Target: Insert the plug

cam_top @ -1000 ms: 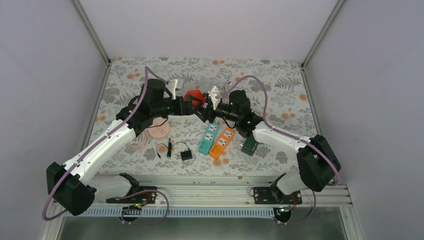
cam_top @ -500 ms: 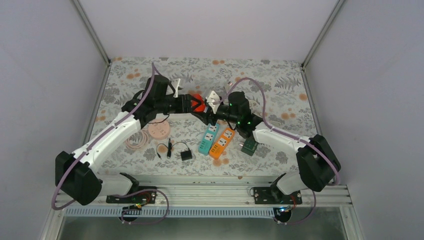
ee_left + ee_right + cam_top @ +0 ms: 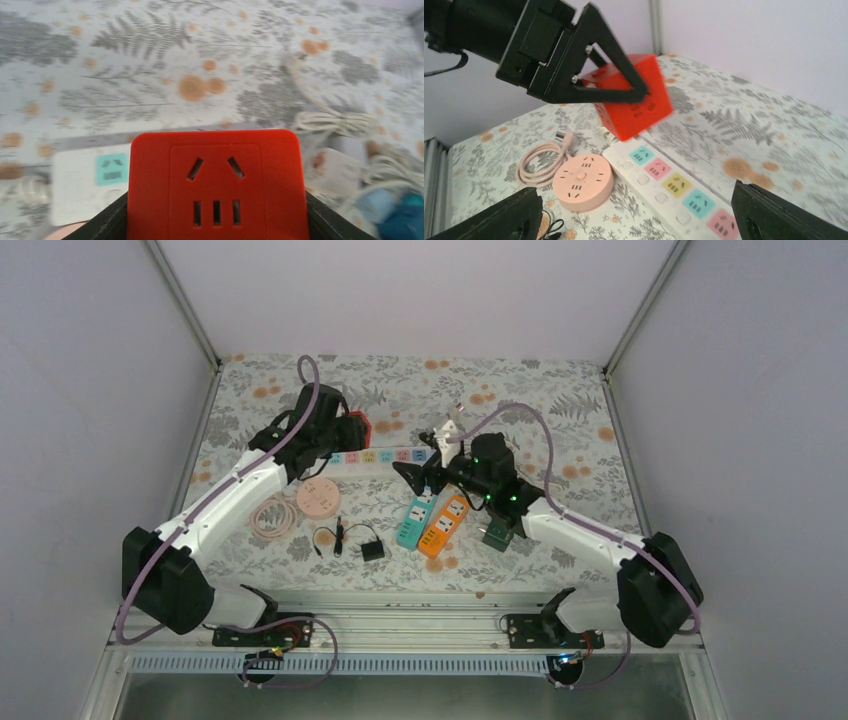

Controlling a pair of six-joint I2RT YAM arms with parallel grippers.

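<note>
My left gripper (image 3: 350, 430) is shut on a red cube socket (image 3: 358, 426) and holds it above the table at the back left. In the left wrist view the cube (image 3: 215, 185) fills the space between the jaws, its slotted face toward the camera. My right gripper (image 3: 413, 476) is open and empty, to the right of the cube and apart from it. In the right wrist view the cube (image 3: 634, 102) hangs ahead in the left gripper's black fingers (image 3: 594, 60). A pink cord's plug (image 3: 566, 139) lies beside a pink round socket (image 3: 583, 181).
A white power strip (image 3: 385, 456) with coloured sockets lies between the grippers. A teal strip (image 3: 417, 518), an orange strip (image 3: 444, 526), a green cube (image 3: 498, 532) and a black adapter with its cable (image 3: 372, 551) lie nearer. A coiled white cable (image 3: 335, 122) lies to the right of the strip.
My left gripper has pulled the red cube socket left and back, away from the right gripper. The right gripper has hardly moved. The white strip now shows between them.
</note>
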